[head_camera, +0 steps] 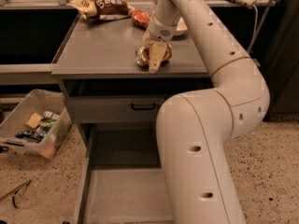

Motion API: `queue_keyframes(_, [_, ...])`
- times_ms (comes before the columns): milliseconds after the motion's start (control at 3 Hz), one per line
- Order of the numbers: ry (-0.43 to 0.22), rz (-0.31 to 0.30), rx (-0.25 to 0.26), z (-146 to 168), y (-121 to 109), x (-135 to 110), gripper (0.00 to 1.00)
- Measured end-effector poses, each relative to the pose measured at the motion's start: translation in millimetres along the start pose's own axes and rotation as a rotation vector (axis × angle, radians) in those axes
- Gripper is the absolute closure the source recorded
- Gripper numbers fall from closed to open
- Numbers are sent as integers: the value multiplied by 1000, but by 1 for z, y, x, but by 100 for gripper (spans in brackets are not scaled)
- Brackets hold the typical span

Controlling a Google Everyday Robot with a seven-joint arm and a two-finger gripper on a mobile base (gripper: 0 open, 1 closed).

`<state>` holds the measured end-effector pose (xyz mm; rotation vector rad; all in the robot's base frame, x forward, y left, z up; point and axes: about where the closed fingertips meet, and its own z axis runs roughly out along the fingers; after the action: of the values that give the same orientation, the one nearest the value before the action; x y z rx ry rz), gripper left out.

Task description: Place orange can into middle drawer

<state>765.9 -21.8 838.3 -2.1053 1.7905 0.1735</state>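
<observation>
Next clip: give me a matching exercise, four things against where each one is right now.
Things:
1. orange can
2. middle drawer
3. plastic bin
4. gripper

Places:
A. on the ground, left of the cabinet
B. on the cabinet top, near its front edge
C. right at the orange can
D. pulled out, low down

Pairs: 1-B, 2-D, 3-A, 4-C
</observation>
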Motion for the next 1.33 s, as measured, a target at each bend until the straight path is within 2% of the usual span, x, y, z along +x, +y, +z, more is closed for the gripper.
queue_keyframes(667, [-11,1,28,0,-9,-4,65])
queue_keyframes(1000, [-48,2,108,-33,-8,1,88])
queue_keyframes(1333, [-148,-7,277,-108,9,-4,100])
